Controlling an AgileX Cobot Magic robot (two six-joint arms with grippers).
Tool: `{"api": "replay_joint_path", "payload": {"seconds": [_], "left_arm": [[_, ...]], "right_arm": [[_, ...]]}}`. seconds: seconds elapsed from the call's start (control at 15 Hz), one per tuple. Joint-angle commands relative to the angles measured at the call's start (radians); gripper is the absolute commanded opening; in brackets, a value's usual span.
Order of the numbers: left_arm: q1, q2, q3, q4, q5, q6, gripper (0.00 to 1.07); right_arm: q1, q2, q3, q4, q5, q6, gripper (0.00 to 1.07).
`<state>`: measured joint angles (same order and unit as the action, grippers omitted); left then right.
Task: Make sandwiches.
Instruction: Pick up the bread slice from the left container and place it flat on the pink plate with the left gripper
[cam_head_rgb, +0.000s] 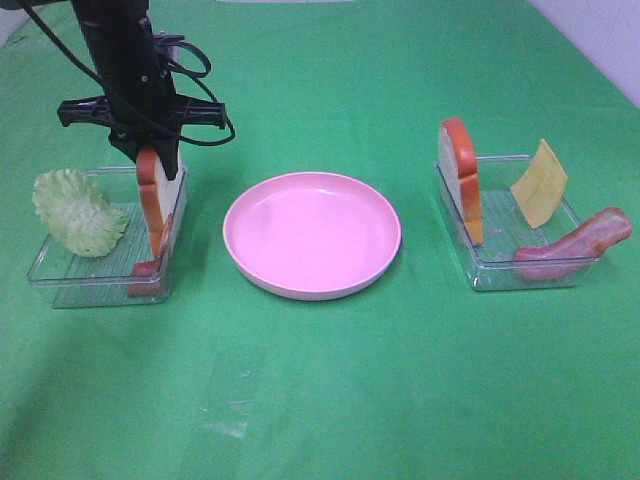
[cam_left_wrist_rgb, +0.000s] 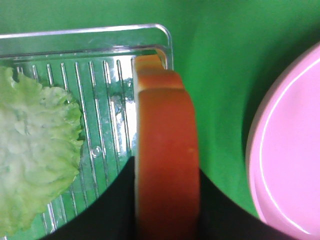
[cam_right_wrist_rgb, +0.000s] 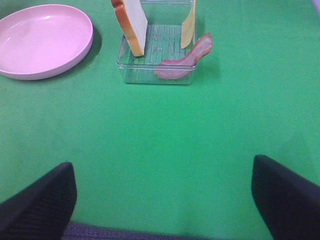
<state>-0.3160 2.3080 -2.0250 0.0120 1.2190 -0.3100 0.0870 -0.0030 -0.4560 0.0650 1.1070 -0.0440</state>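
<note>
A bread slice (cam_head_rgb: 155, 205) with orange-brown crust stands on edge at the right end of the left clear tray (cam_head_rgb: 90, 280). My left gripper (cam_head_rgb: 158, 160) comes down on its top, with a black finger against each side of the crust (cam_left_wrist_rgb: 167, 165), so it is shut on the slice. Pale green lettuce (cam_head_rgb: 78, 212) leans at the tray's other end. A reddish bacon strip (cam_head_rgb: 145, 268) lies below the slice. The right tray (cam_head_rgb: 520, 270) holds a second bread slice (cam_head_rgb: 460, 180), yellow cheese (cam_head_rgb: 540, 182) and bacon (cam_head_rgb: 572, 245). My right gripper (cam_right_wrist_rgb: 162, 205) is open, well short of that tray.
A round pink plate (cam_head_rgb: 312, 292) sits between the two trays on the green cloth. In the right wrist view it lies beside the right tray (cam_right_wrist_rgb: 155, 75). The white wall edge shows at the far right corner.
</note>
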Motion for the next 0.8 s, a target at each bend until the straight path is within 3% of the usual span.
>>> {"api": "replay_joint_path", "payload": {"seconds": [0.07,0.33,0.4,0.8], "left_arm": [[-0.005,-0.005,-0.015,0.016,0.092,-0.003,0.14],[-0.005,-0.031,-0.083,-0.002,0.098,-0.004,0.14],[-0.005,-0.065,-0.097,-0.045,0.096,-0.004,0.14],[-0.005,-0.162,-0.107,-0.094,0.089,0.005,0.14]], "right_arm": [[-0.006,-0.027,0.004,-0.009,-0.004,0.004,0.93],[-0.006,-0.027,0.004,-0.009,-0.004,0.004,0.93],[-0.006,-0.027,0.004,-0.009,-0.004,0.004,0.93],[-0.006,-0.027,0.004,-0.009,-0.004,0.004,0.93]]}}
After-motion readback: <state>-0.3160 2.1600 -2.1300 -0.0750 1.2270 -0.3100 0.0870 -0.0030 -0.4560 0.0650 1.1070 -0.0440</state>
